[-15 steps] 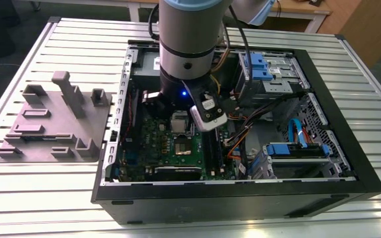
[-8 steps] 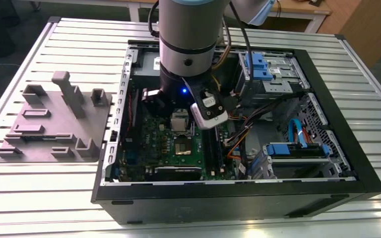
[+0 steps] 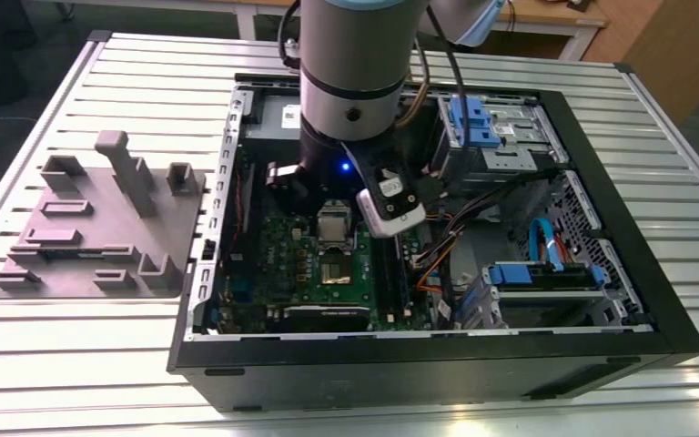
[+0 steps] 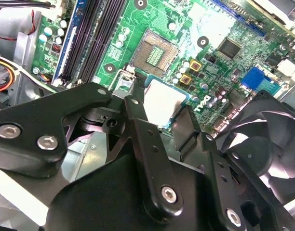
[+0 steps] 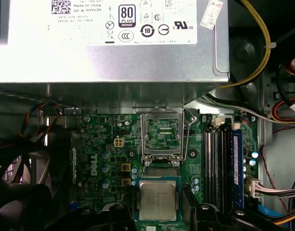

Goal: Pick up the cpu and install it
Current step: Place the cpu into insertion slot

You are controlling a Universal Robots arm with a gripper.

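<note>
The jaws are closed narrowly, with one black finger (image 4: 138, 120) against each of two opposite edges of the cpu (image 4: 164, 101). The gripper (image 4: 162, 108) holds this small square chip flat, silvery top up. In both wrist views the cpu (image 5: 158, 199) sits between the fingers of the gripper (image 5: 157, 208), close to the processor socket (image 4: 154, 50) but apart from it. The socket's square field of gold contacts lies uncovered on the green motherboard (image 4: 220, 29).

In the first wrist view a metal retention frame (image 5: 146, 134) is hinged open at the socket's edge, on the side toward the silver power supply (image 5: 113, 72). Black and blue memory slots (image 5: 220, 163) run along one side of the socket. A black cooling fan (image 4: 263, 144) lies on the opposite side.

In the exterior view the grey robot arm (image 3: 349, 82) reaches straight down into an open black computer case (image 3: 447, 373), above the socket area of the motherboard (image 3: 279, 250). A white camera unit (image 3: 392, 205) is fixed near the arm's lower end. Blue drive brackets (image 3: 477, 123) and bundled cables (image 3: 440, 264) lie farther from the socket, toward the exterior view's right. Outside the case, well away from the socket on the exterior view's left, a grey fixture plate (image 3: 95, 228) with upright blocks rests on the slatted metal table (image 3: 83, 364).
</note>
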